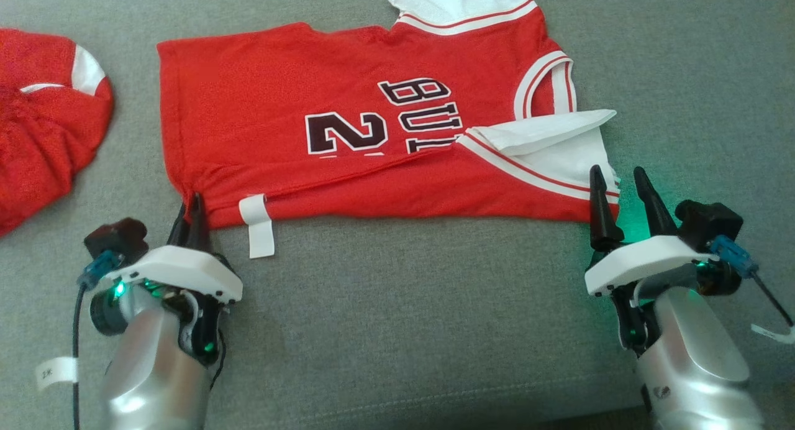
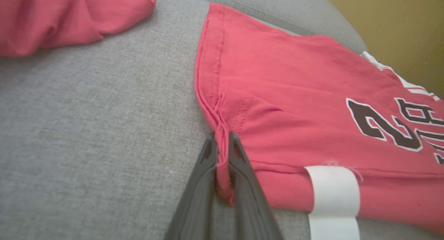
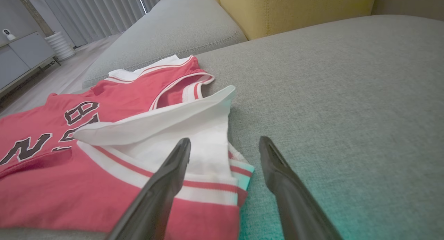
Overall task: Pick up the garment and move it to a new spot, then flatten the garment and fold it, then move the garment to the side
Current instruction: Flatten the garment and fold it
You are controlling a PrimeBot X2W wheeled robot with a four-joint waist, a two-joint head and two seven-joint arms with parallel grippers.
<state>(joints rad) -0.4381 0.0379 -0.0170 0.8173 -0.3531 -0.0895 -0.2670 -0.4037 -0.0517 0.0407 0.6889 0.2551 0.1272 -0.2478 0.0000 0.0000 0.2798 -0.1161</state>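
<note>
Red jersey [image 1: 348, 138]: hem corner thinly pinched in left gripper [image 2: 222, 148], right gripper [image 1: 618, 172] wide open w/ nothing held, so lifting now could slip or skew it.

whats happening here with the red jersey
A two-armed robot is working on a red jersey spread on a grey cushion. Its left claw is pinched shut on the jersey's near hem corner. The right claw stands open at the opposite near corner, by the white-trimmed armhole, gripping nothing yet. Another red garment lies off to the left.
</note>
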